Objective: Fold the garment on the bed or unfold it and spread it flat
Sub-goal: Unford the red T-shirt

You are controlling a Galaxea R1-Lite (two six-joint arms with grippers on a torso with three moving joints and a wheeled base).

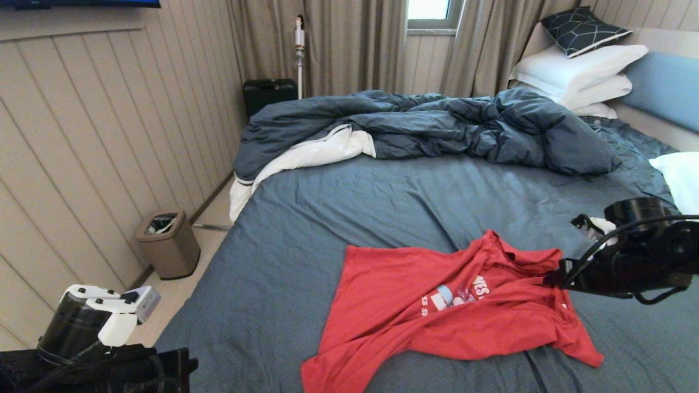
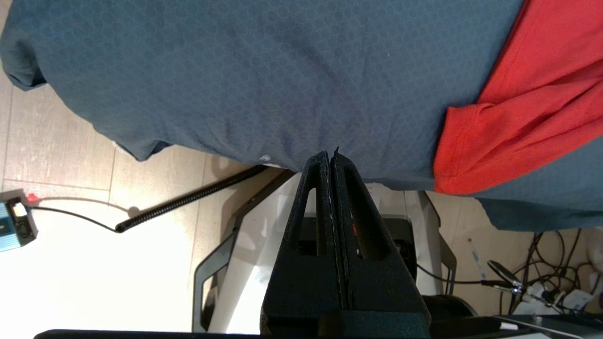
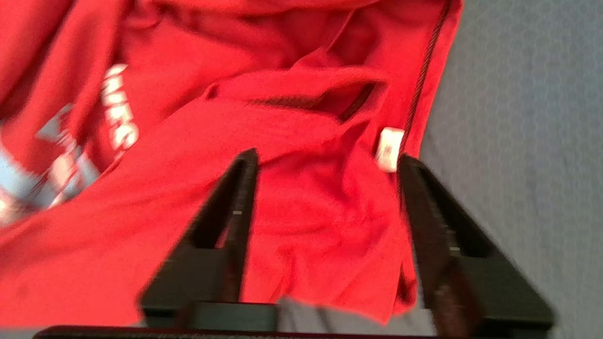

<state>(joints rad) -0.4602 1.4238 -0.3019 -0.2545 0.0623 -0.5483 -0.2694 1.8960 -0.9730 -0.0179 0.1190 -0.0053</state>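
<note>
Reaching in from the headboard side of the shirt (image 1: 437,311), the right arm extends roughly level above the bed (image 1: 382,202), its wrist pointed at the shirt's collar end. The right tool (image 3: 325,162) hangs just over the red cloth with its two fingers (image 3: 235,197) spread wide apart; nothing lies clamped between them. Red fabric shows through the gap, and a small white label (image 3: 390,148) sits close to one finger near the neck opening. Whether the fingertips touch the cloth cannot be told.

The shirt lies rumpled on the bed sheet, on the near part of the bed, partly folded over itself, with only part of the white lettering and the chest graphic exposed. One corner trails toward the bed's near edge. A crumpled duvet (image 1: 437,125) lies well beyond the shirt, and white pillows (image 1: 579,71) are stacked against the headboard (image 1: 666,87).

The left arm is parked low, off the bed and well away from the shirt. The left tool (image 2: 332,157) points toward the bed's edge with its fingers pressed together, holding nothing. A bin (image 1: 166,243) stands on the floor, far from the shirt, by the wall.
</note>
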